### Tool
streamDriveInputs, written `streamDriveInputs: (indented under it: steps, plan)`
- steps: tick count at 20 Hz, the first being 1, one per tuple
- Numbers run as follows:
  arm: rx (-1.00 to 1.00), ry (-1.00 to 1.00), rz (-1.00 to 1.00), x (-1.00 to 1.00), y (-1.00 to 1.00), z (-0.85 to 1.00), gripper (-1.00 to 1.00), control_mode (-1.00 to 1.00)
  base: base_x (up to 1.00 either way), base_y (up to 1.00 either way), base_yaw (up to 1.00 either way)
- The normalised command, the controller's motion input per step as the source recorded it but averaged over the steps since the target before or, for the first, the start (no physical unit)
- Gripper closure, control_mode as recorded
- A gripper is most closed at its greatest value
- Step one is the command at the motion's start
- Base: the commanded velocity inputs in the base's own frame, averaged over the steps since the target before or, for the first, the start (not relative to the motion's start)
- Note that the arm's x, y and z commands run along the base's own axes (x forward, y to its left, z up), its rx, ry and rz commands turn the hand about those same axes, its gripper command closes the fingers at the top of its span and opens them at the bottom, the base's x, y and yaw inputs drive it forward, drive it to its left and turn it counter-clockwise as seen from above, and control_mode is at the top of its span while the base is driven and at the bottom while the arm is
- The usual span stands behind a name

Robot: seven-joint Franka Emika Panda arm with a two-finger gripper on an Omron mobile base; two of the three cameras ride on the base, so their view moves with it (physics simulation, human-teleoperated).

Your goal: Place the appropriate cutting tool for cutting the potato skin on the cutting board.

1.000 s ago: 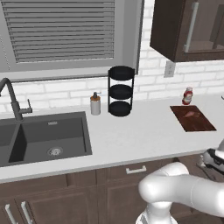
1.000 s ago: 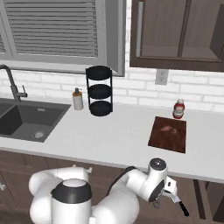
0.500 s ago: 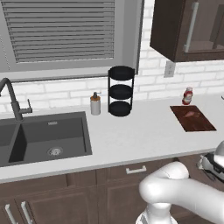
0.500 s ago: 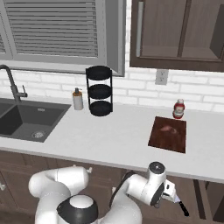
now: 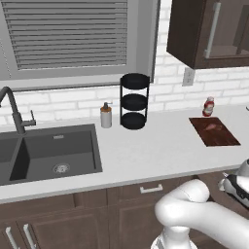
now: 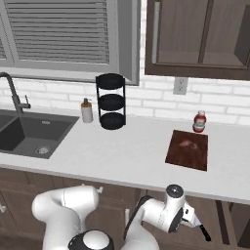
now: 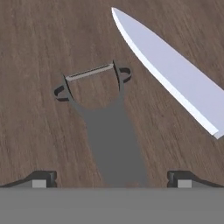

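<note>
Your gripper (image 7: 111, 179) hangs low over a brown wooden surface, its fingers (image 7: 42, 178) spread as wide as they go and holding nothing; the two dark tips sit at the lower left and lower right of the hand view. Between them, at the centre of that view, lies the cutting tool (image 7: 107, 127), a dark grey peeler with its Y-shaped head toward the top and its handle running down to the bottom edge. Just beside it, in the upper right, a pale knife blade (image 7: 170, 72) lies slantwise, apart from the peeler. Up on the bench (image 5: 160, 146), the cutting board (image 5: 214, 131) rests at the right of the left base view, with the potato (image 5: 212, 127) on it and a red bottle (image 5: 208, 106) just behind.
</note>
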Motion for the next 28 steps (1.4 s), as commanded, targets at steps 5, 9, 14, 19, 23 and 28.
streamDriveInputs:
  steps: [5, 9, 14, 19, 23, 28]
  plan:
    - [0.00, 0.00, 0.00, 0.04, -0.05, 0.00, -1.00, -1.00, 0.00, 0.00, 0.00]
    - [0.01, 0.00, 0.00, 0.13, -0.19, 0.00, -1.00, -1.00, 0.00, 0.00, 0.00]
    - [0.00, 0.00, 0.00, 0.02, -0.03, -0.01, -1.00, -1.00, 0.00, 0.00, 0.00]
    - [0.00, 0.00, 0.00, 0.00, 0.00, -0.07, -1.00, -1.00, 0.00, 0.00, 0.00]
    - [0.00, 0.00, 0.00, 0.00, 0.00, -0.12, -1.00, -1.00, 0.00, 0.00, 0.00]
    - [0.00, 0.00, 0.00, 0.00, 0.00, 0.00, -1.00, -1.00, 0.00, 0.00, 0.00]
